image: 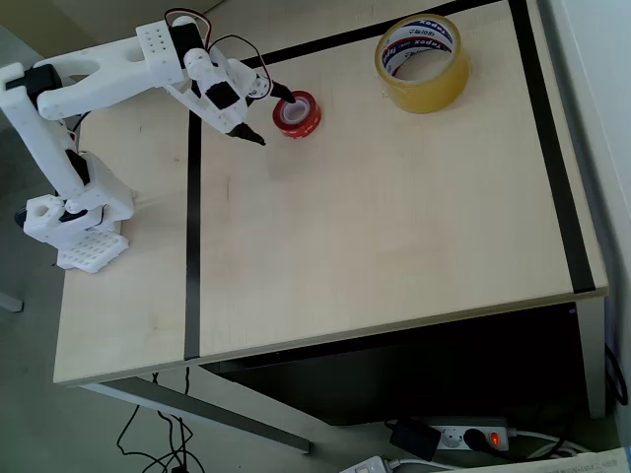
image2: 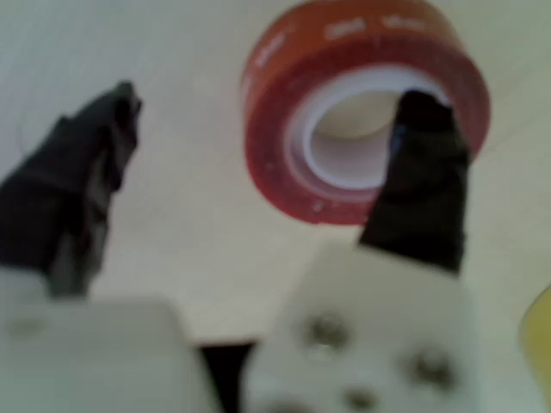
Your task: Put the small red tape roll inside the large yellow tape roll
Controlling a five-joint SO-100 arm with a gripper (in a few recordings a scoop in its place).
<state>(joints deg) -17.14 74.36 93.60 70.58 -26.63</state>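
Overhead looks down; wrist close; both share small red tape roll.

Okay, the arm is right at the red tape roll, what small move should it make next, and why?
Probably close the fingers. In the wrist view one finger sits in the hole of the small red tape roll, the other outside its wall, gripper open. The roll lies flat, apart from the large yellow tape roll.

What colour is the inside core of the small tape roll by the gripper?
White to pale, inside the small red tape roll; the wrist view shows it best, with one of the gripper fingers over the hole.
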